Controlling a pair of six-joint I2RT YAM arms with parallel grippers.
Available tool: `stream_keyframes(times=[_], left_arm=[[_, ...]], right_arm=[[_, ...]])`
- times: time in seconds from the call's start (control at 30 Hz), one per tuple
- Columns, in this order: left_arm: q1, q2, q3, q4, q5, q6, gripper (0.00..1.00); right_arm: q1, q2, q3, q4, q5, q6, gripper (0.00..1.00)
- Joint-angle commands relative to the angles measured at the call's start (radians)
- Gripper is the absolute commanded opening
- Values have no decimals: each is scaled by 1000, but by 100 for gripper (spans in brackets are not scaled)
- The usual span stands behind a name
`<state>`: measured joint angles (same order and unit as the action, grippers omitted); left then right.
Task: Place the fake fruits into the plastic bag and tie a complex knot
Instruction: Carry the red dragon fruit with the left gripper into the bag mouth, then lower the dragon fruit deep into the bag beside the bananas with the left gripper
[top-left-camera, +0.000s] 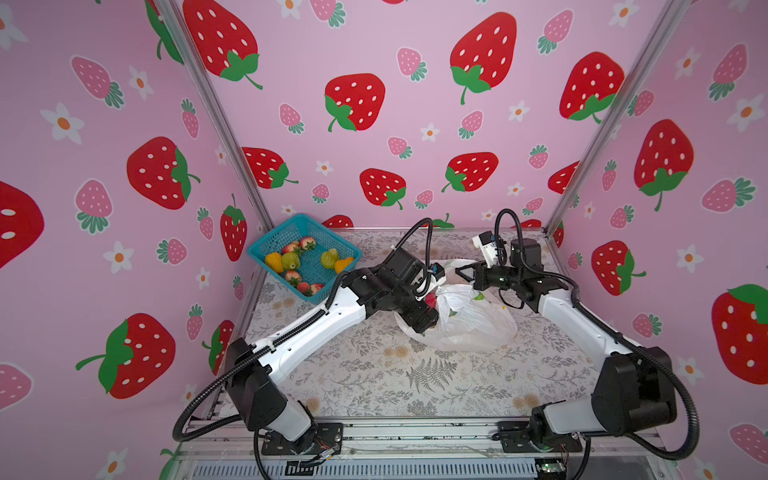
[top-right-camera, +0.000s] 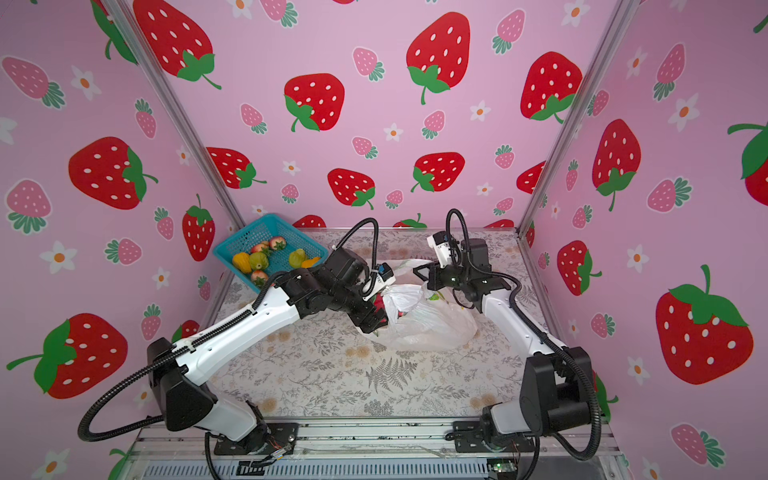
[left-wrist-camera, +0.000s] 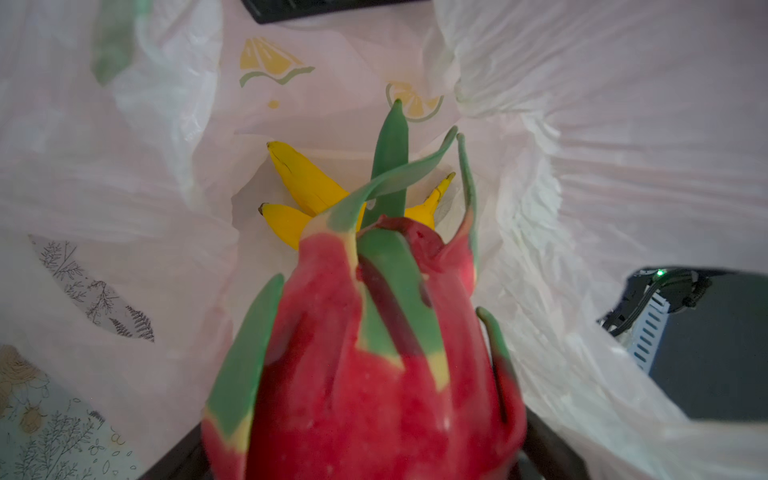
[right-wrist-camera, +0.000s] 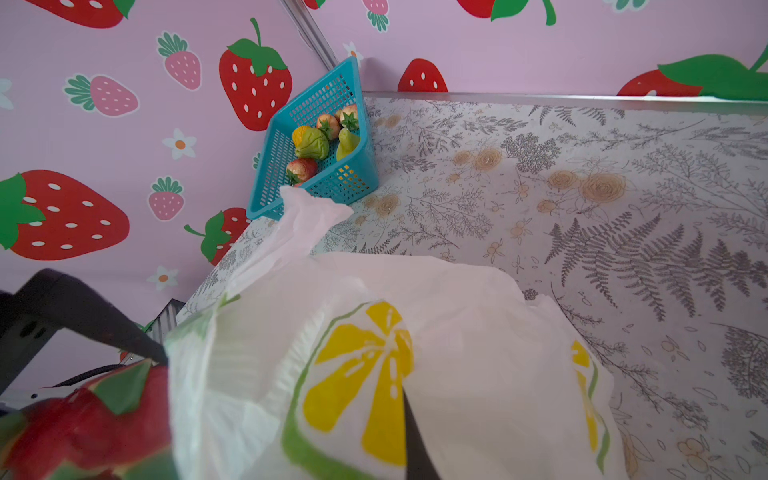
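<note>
Back-L corner: teal mesh basket (top-left-camera: 279, 235) w/ several fake fruits (top-left-camera: 291, 261) in it (green, orange, strawberry-red), set against the wall & apart from the bag. Mid-table, L gripper (top-left-camera: 430, 309) is clamped wide round a red-and-green dragon fruit (left-wrist-camera: 365, 374), its leafy tip poking into the open mouth of the plastic bag (top-left-camera: 469, 320), which lies crumpled on the floral table (top-left-camera: 374, 374) w/ yellow bananas (left-wrist-camera: 307, 183) already inside, beyond the tip. To the R, R gripper (top-left-camera: 462, 272) is pinched tight on the bag's upper edge, holding that film up off the table.
</note>
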<state>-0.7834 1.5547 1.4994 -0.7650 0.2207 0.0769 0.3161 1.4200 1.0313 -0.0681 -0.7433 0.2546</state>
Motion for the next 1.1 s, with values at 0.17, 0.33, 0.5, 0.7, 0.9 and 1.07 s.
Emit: stream_keyframes(times=[0.17, 0.33, 0.5, 0.7, 0.9, 1.07], left_arm=[[107, 0, -28, 254, 197, -195, 28], [157, 5, -45, 301, 283, -274, 28], [188, 34, -23, 321, 407, -360, 29], [222, 41, -18, 367, 463, -460, 28], [203, 57, -13, 355, 357, -482, 25], [158, 104, 0, 370, 286, -511, 24]], right_arm=[[2, -59, -48, 21, -37, -61, 10], [3, -63, -51, 25, -38, -64, 10], [8, -57, -52, 26, -38, -68, 10], [9, -47, -54, 15, -18, -75, 10], [20, -42, -51, 24, -20, -67, 10], [31, -35, -51, 31, -24, -54, 10]])
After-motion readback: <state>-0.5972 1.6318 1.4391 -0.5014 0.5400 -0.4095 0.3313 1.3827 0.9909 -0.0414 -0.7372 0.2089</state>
